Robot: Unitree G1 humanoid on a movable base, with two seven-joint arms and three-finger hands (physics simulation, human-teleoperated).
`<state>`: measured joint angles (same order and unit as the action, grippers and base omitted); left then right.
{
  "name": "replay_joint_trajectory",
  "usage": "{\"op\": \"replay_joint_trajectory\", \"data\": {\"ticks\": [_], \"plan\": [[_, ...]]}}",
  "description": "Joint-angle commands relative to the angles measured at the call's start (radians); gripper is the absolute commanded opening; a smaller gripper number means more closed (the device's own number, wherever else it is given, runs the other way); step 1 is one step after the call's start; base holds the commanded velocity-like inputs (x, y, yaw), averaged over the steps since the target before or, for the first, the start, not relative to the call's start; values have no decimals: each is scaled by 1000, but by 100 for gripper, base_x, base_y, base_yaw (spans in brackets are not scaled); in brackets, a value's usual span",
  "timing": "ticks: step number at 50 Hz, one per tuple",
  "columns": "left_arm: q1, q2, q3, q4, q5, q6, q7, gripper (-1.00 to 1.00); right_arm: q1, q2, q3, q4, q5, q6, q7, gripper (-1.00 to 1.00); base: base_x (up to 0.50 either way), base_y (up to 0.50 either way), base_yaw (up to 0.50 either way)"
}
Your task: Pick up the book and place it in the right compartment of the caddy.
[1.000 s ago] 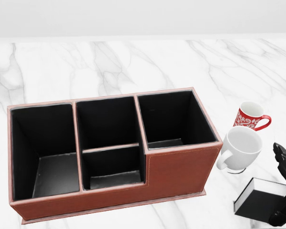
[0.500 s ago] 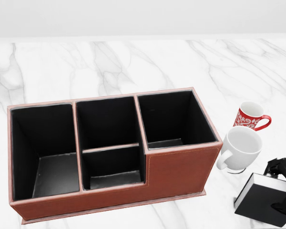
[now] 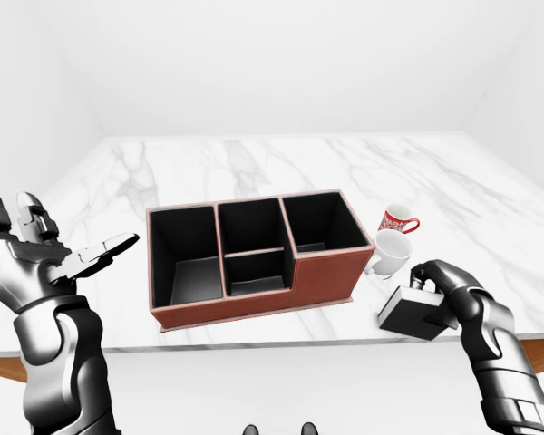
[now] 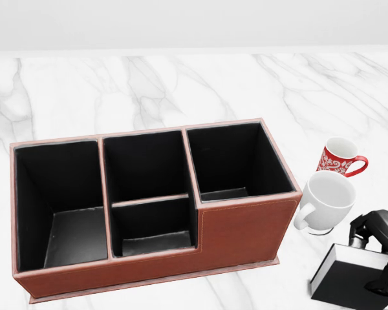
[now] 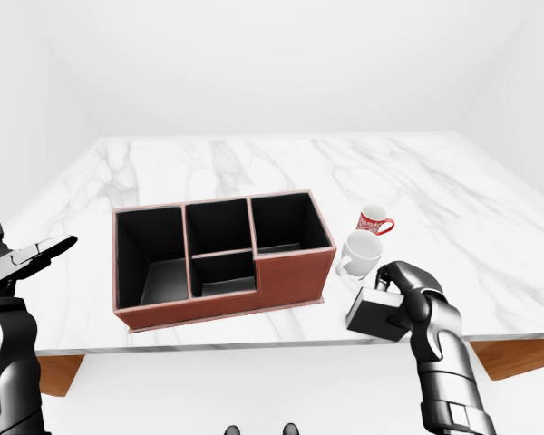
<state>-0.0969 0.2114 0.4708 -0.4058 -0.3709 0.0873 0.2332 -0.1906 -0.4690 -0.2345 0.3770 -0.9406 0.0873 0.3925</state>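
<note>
The black book [image 3: 410, 314] is tilted at the table's lower right edge, just right of the caddy; it also shows in the head view [image 4: 346, 281]. My right hand [image 3: 435, 294] is shut on it, fingers curled over its top edge and right side. The brown caddy [image 3: 322, 276] with black compartments stands mid-table. Its right compartment [image 4: 236, 161] holds nothing. My left hand [image 3: 82, 258] is open and raised at the left, away from the table.
A white mug [image 4: 326, 200] stands right next to the caddy's right end, just above the book. A red patterned mug [image 4: 339, 157] stands behind it. The marble table's lower edge [image 3: 272, 343] runs just below the caddy and book.
My right hand has come in over the book and closed on it. The book has turned and shifted a little down and left in the head view. The caddy and mugs have not moved.
</note>
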Motion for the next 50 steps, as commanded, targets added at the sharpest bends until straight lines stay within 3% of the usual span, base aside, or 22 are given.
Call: {"op": "replay_joint_trajectory", "data": {"ticks": [1, 7, 17, 21, 27, 34, 41, 45, 50], "plan": [[-4, 1, -4, 2, 4, 0, 2, 100, 69, 28, -79, -348, -124, 0, 169, -100, 0, 0, 0], [-6, 1, -6, 15, 9, 0, -2, 100, 43, 15, -143, -541, -207, 0, 306, -100, 0, 0, 0], [-9, 5, -4, 5, 5, 0, 3, 100, -99, -66, -199, -746, -305, 0, 306, -100, 0, 0, 0], [-9, 4, -6, 8, 8, 0, 2, 100, -219, -124, -178, -750, -323, 0, 306, -100, 0, 0, 0], [-5, 4, -3, -5, 7, 0, 2, 100, -471, -182, -71, -609, -346, 0, 306, -100, 0, 0, 0], [-7, 4, -2, -3, 9, 0, 1, 100, -763, -119, 68, -345, -390, 0, 306, -100, 0, 0, 0], [-6, 3, -4, 2, 9, 0, 0, 100, -933, -36, 115, -214, -401, 0, 306, -100, 0, 0, 0], [-4, 3, -3, -4, 9, 0, 0, 100, -1036, 8, 157, -35, -396, 0, 306, -100, 0, 0, 0], [-8, 2, -6, 10, 15, 0, -3, 100, -1155, 76, 166, 147, -309, 0, 306, -100, 0, 0, 0]]}}
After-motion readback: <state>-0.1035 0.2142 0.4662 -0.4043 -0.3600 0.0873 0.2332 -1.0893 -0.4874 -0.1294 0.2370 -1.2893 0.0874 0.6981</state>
